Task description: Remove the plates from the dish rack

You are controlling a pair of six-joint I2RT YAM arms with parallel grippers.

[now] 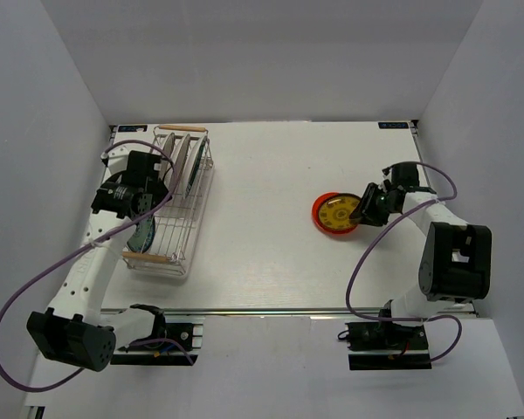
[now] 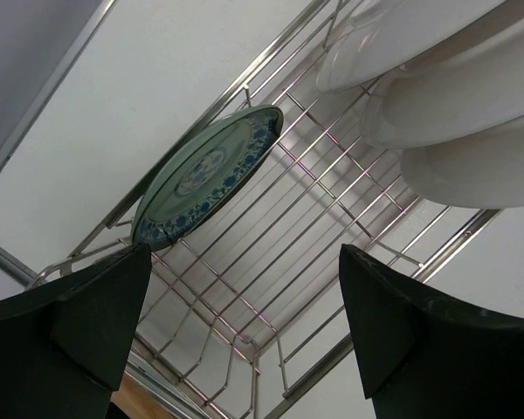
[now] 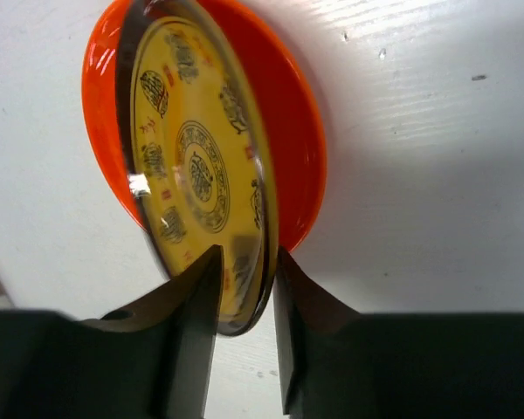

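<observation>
The right gripper (image 3: 246, 260) is opening around the near rim of the yellow plate (image 3: 196, 175), letting it go tilted just over the orange plate (image 3: 297, 148), which lies flat on the table (image 1: 271, 262) well to the right. Setting it down looks like a short drop onto the orange one.

The left gripper (image 2: 244, 253) hangs over the rack (image 1: 199, 199), jaws wide apart and empty. The blue-green plate (image 2: 205, 175) lies just ahead of it, toward its left finger, on edge and leaning against the rack's side wires. The white plates (image 2: 445, 96) stand on edge farther along. The rack runs near to far, and the left arm is much the nearer. The side wires crowd the blue-green plate's rim, so I'd expect a tight grasp.
</observation>
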